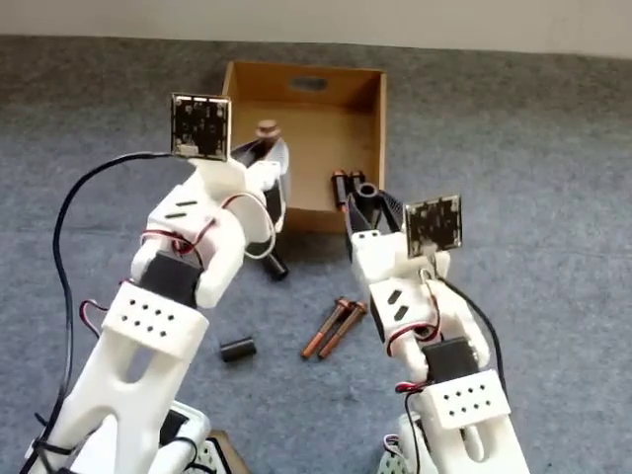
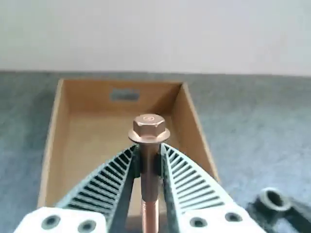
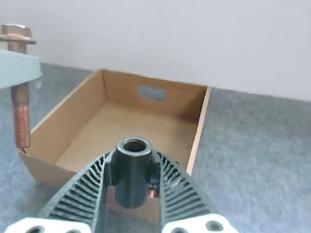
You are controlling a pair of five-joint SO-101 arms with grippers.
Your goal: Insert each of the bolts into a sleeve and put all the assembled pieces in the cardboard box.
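My left gripper [image 2: 148, 151] is shut on a copper bolt [image 2: 148, 141], held upright with its hex head on top, above the cardboard box [image 2: 52, 145]. In the high view this bolt [image 1: 267, 131] sits over the box [image 1: 370, 118] towards its left side. My right gripper [image 3: 132, 162] is shut on a dark sleeve [image 3: 131, 167], bore facing up, just in front of the box's front right corner. From above, the sleeve [image 1: 367, 192] is to the right of the left gripper [image 1: 269, 150]. The held bolt [image 3: 19, 97] hangs apart from the sleeve.
Two loose copper bolts [image 1: 334, 328] lie side by side on the grey carpet between the arms. Two black sleeves lie loose, one [image 1: 237, 349] near the left arm, another [image 1: 276, 267] under it. Copper pieces [image 1: 344, 184] rest by the box's front right corner.
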